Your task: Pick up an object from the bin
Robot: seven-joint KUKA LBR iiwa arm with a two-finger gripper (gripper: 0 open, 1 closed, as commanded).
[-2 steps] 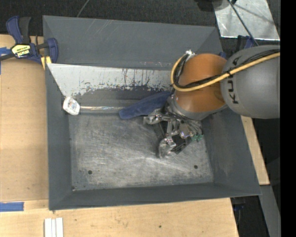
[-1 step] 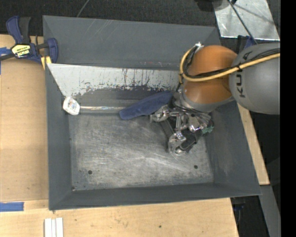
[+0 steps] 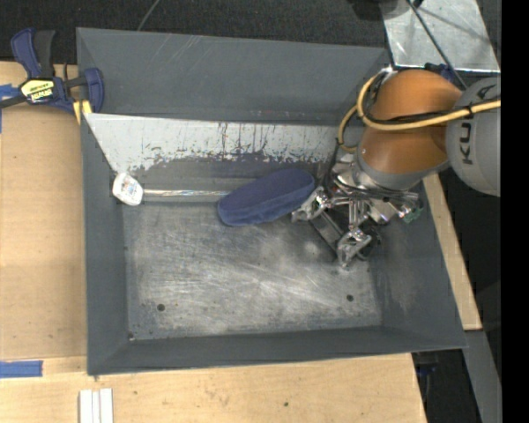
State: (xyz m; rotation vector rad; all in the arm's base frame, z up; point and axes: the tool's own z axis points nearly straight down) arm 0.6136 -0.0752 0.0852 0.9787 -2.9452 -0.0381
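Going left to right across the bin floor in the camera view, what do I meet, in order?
White-capped clear tube → dark blue soft oval pouch → gripper, down near the right wall.

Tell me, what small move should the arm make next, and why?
Probably slide a little toward the view's left, over the dark blue pouch. The gripper sits beside its right end, its fingers open with nothing between them; the pouch is the nearest thing to close on.
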